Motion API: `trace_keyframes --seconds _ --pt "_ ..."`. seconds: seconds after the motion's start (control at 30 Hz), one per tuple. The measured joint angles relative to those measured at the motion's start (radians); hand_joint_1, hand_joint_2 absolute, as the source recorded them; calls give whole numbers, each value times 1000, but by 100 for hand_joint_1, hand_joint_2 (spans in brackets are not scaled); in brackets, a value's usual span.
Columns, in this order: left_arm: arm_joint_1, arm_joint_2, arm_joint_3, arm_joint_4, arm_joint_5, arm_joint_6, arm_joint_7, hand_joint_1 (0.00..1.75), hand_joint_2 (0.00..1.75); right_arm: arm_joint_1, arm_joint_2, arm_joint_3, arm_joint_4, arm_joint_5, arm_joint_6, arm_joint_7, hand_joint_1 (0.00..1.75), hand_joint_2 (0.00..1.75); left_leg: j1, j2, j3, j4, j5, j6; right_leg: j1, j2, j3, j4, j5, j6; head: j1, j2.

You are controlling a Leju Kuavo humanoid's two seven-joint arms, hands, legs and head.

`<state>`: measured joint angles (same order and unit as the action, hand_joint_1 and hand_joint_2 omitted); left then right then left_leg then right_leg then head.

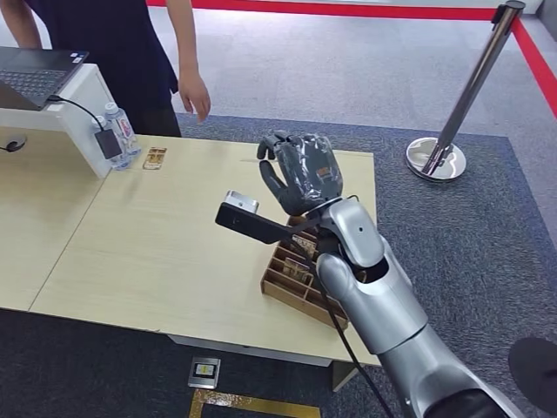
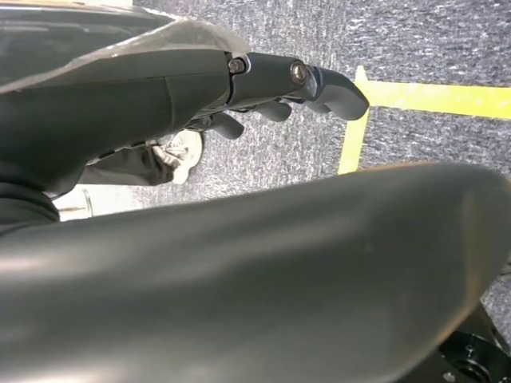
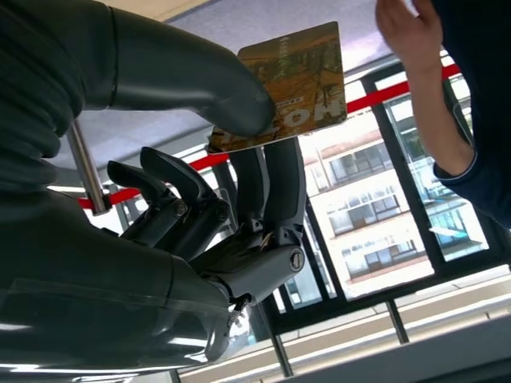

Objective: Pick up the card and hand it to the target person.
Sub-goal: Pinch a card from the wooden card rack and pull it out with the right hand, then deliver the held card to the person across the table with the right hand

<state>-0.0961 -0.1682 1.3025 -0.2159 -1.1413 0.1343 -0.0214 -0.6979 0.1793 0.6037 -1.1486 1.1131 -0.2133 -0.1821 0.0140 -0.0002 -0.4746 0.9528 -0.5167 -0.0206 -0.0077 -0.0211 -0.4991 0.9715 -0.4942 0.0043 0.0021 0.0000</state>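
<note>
Right wrist view: right hand [image 3: 199,215] is pinching the card [image 3: 289,84], its long edge pointing toward the person's hand [image 3: 413,32] nearby.

Head view high over table [image 1: 164,244], left wrist floorward, right wrist upward near card [image 3: 295,76]

You are looking at a light wooden surface [image 1: 164,252] standing on dark grey carpet [image 1: 459,226]. On its near right part sits a brown wooden tray [image 1: 289,283] with compartments, partly hidden by the silver arm. Toward the far left edge a small card [image 1: 155,158] lies flat, just beside two clear water bottles [image 1: 119,132]. A raised white counter [image 1: 72,109] adjoins the left side and carries an open laptop [image 1: 36,74]; a black cable runs down from it.
</note>
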Motion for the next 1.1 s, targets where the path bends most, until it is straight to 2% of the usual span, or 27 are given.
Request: trace_keyframes --seconds 0.3,0.93,1.07,1.1 --pt "-3 0 -17 0 -20 -2 2 0 0 -43 28 12 30 10 -35 -26 175 175 0 0 0 0 0 0 0 0 0 0 0 0 0 0" --pt "-4 0 -24 0 -23 7 11 0 0 -42 30 12 54 17 -36 -31 175 175 0 0 0 0 0 0 0 0 0 0 0 0 0 0" --pt "-3 0 -24 0 -23 8 11 0 0 -42 29 12 56 17 -36 -33 0 175 0 0 0 0 0 0 0 0 0 0 0 0 0 0" --pt "-3 0 -24 0 -23 8 11 0 0 -41 29 12 58 16 -36 -34 0 175 0 0 0 0 0 0 0 0 0 0 0 0 0 0"
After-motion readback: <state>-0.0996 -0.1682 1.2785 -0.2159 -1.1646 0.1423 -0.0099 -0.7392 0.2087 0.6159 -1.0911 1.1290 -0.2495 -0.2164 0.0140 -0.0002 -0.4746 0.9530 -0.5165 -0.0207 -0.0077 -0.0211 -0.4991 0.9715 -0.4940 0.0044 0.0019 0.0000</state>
